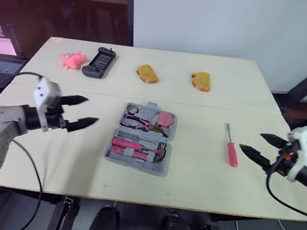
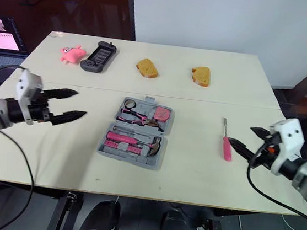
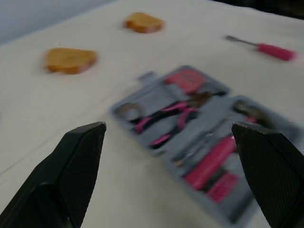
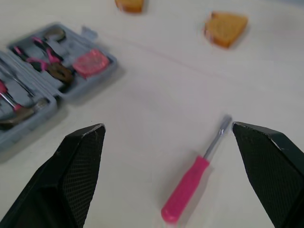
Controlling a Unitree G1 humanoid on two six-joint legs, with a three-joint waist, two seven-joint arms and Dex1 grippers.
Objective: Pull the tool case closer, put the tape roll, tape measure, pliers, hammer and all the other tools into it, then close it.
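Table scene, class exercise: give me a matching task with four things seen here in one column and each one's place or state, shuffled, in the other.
1. tool case
2. screwdriver
3. pink toy
4. left gripper

a. far left corner of the table
b. jaws open, left of the case
c. lies open, tools inside
d. on bare table, right of the case

Pairs: 1-c, 2-d, 3-a, 4-b.

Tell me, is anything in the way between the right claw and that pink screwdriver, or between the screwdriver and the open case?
Nothing visible. The open right gripper faces the screwdriver across bare table, and the same bare tabletop runs from the screwdriver to the case.
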